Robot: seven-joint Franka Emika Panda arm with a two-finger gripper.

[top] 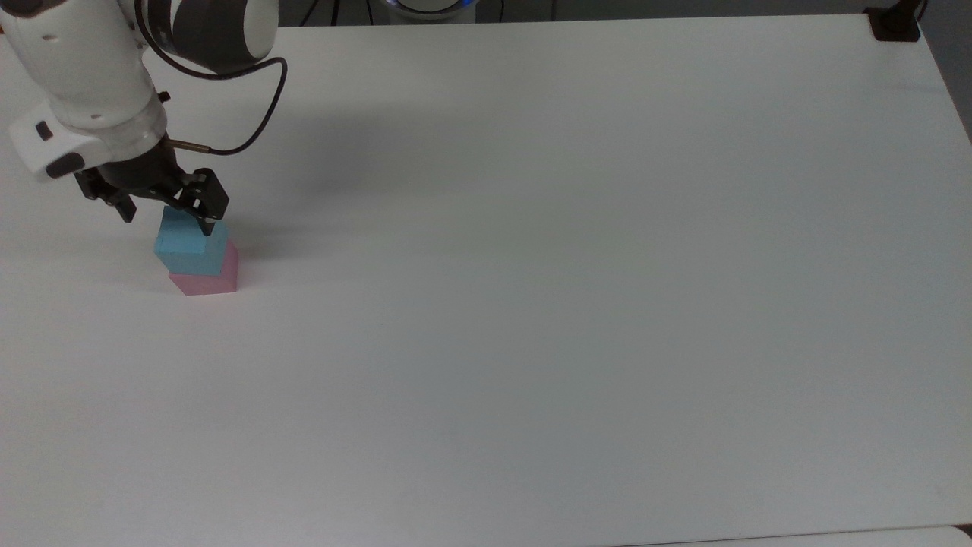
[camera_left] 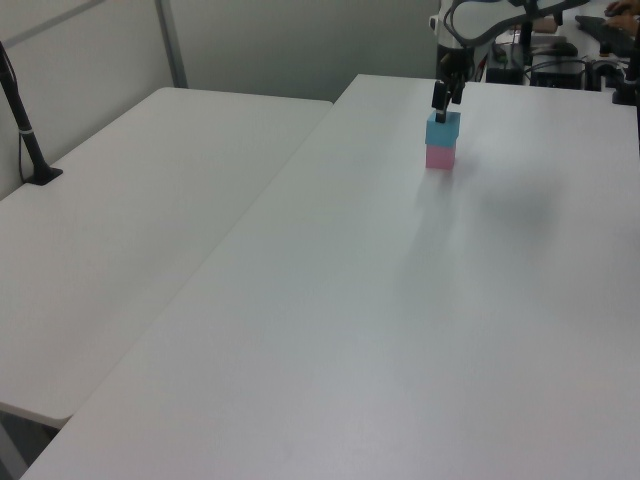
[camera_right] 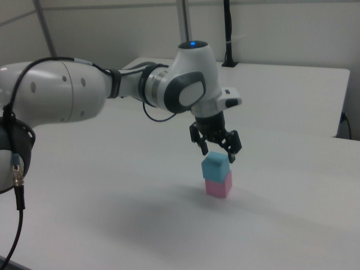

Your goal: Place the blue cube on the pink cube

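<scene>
The blue cube [camera_right: 215, 166] sits squarely on the pink cube [camera_right: 219, 185] on the desk [top: 577, 304], directly beneath the jaws; the gripper [camera_right: 217, 151] hovers just above, jaws spread wide, holding nothing; straight up looks clear.

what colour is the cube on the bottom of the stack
Pale pink cube, clearest in the right view, under the blue cube.

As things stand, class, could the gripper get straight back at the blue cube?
Probably yes: the open gripper hangs just above the blue cube, which sits on the pink cube, with nothing between them.
</scene>
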